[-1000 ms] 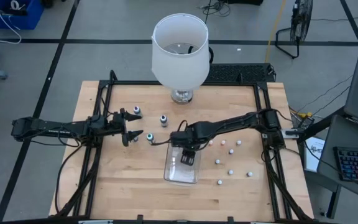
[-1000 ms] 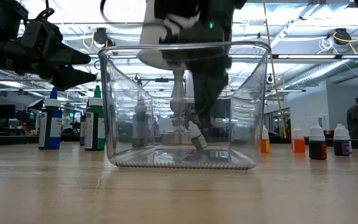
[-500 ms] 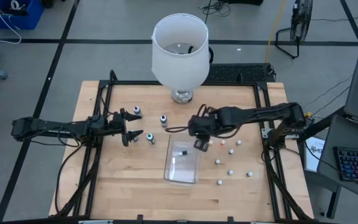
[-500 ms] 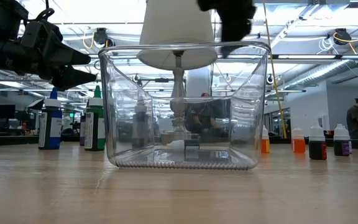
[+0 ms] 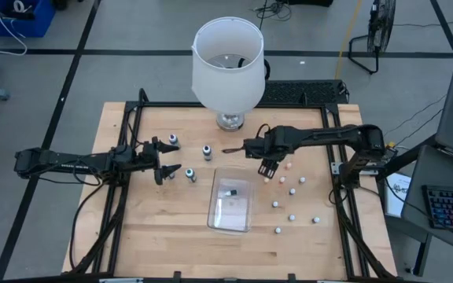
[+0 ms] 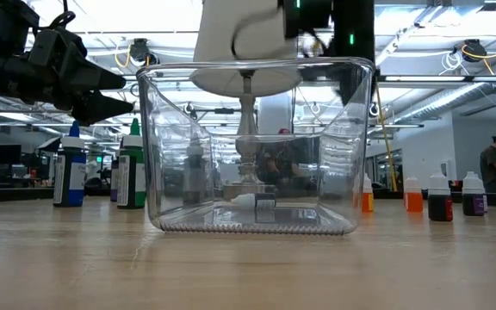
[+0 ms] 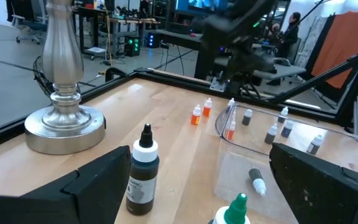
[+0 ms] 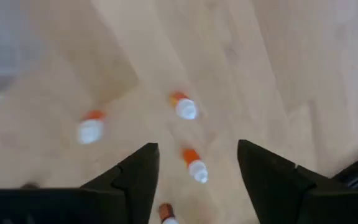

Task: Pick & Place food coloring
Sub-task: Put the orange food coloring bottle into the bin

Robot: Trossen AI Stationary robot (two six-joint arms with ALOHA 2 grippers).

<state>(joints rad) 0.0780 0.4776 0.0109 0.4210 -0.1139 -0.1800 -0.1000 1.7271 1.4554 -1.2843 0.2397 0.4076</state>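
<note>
Wooden table point(image 5: 171, 236) fills frame center. White lampshade point(image 5: 227, 63) upper center. Clear tray point(image 5: 232, 210) lower center, one dark food coloring bottle point(image 5: 229, 192) lying inside. Right gripper point(image 5: 267, 168) above white-capped orange bottles point(image 8: 185, 108) right of tray, fingers apart, empty. Left gripper point(image 5: 167, 159) center-left near upright bottles point(image 5: 207, 151), spread wide, empty.

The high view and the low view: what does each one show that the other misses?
Only the high view shows the whole lampshade from above, both arms' reach, and the white-capped bottles scattered by the right gripper, its fingers open. Only the low view shows the room behind, a person there, and the left-side bottles standing tall. Both show the clear tray with one bottle lying inside.
</note>
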